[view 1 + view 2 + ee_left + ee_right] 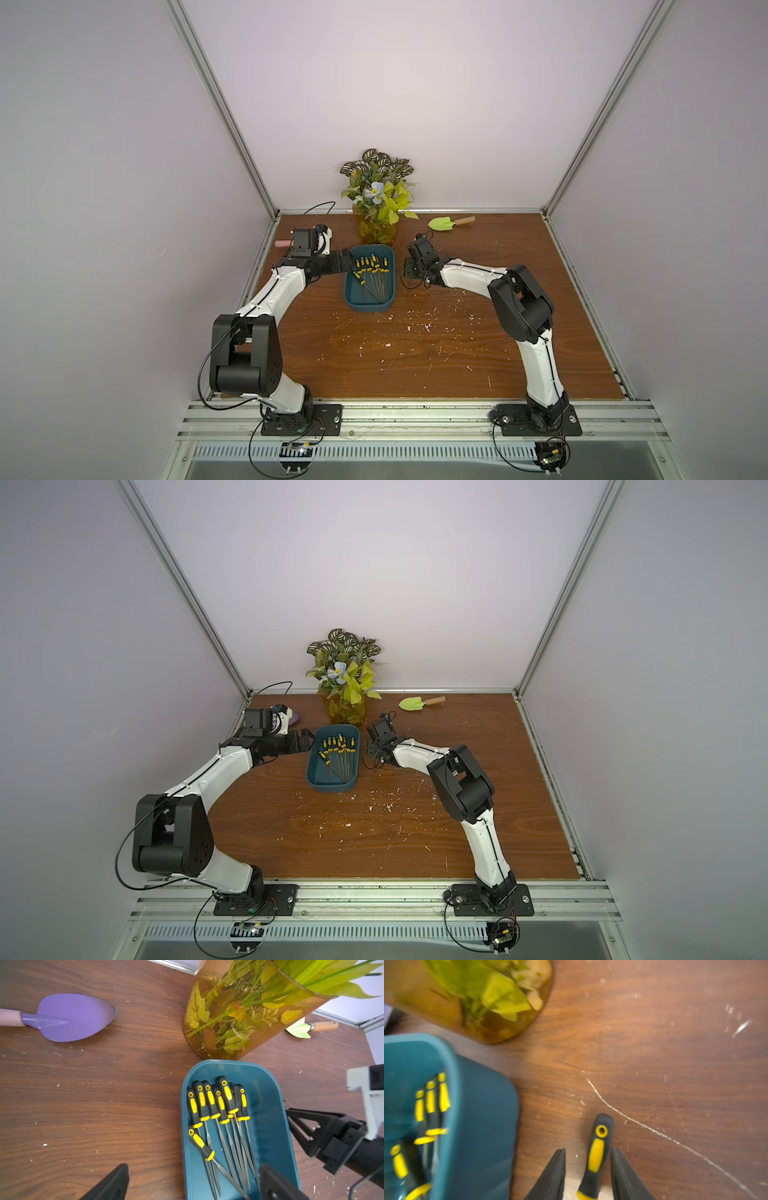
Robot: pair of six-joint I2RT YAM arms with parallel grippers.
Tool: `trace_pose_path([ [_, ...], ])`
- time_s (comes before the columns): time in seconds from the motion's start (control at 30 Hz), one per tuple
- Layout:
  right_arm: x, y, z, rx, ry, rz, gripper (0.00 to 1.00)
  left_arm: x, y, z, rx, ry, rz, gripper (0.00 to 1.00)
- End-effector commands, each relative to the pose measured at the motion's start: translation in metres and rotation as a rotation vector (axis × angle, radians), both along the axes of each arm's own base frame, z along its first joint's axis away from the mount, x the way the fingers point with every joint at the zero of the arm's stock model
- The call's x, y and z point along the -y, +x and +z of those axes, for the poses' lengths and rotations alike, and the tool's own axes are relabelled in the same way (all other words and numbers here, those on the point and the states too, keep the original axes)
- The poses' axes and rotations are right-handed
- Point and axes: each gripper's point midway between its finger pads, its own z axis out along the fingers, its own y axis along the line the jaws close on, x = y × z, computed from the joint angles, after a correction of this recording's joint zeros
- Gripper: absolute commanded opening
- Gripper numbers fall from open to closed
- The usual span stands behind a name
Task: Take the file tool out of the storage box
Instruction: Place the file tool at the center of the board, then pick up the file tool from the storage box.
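One file tool [596, 1155] lies on the surface [654, 1064] at three o'clock of the storage box [483, 1126], untouched between the parted jaws of the right pincer [587, 1150]; the left pincer [194, 1166] gapes wide and empty at the box's ten o'clock

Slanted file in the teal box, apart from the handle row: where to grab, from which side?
Grip the slanted file at its handle, from straight above, jaws across its width. The handle lies apart from the row, on top of other shafts, so there is probably room beside it; the thin shaft crosses others. The open left end effector hangs nearest, at the storage box wall.
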Motion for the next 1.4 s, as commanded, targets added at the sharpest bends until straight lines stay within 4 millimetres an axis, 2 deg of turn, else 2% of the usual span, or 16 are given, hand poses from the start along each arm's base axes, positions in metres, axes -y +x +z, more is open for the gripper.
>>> trace_pose_path([
  [0.0,-0.028,0.007,0.106,0.232,0.052,0.113,0.42,0.004,0.001,0.011,0.022,0.019,-0.018,0.99],
  [0.07,-0.048,0.002,0.120,0.262,0.039,0.196,0.41,0.003,0.001,0.012,0.025,0.022,-0.016,0.99],
  [0.13,-0.070,-0.002,0.124,0.272,0.029,0.278,0.40,0.002,0.001,0.013,0.027,0.028,-0.014,0.99],
  [0.2,-0.092,-0.007,0.121,0.261,0.020,0.358,0.40,0.001,0.001,0.013,0.029,0.034,-0.009,0.99],
  [0.3,-0.118,-0.007,0.105,0.214,-0.020,0.423,0.40,-0.002,0.001,0.013,0.031,0.044,0.001,0.99],
  [0.53,-0.153,0.003,0.085,0.161,-0.071,0.444,0.40,-0.006,0.001,0.019,0.050,0.045,0.023,0.99],
  [0.73,-0.155,0.016,0.065,0.137,-0.111,0.397,0.39,-0.007,0.001,0.017,0.043,0.049,0.021,0.99],
  [1.37,-0.132,0.037,0.018,0.099,-0.172,0.304,0.38,-0.007,0.001,0.003,0.004,0.060,0.015,0.99],
])
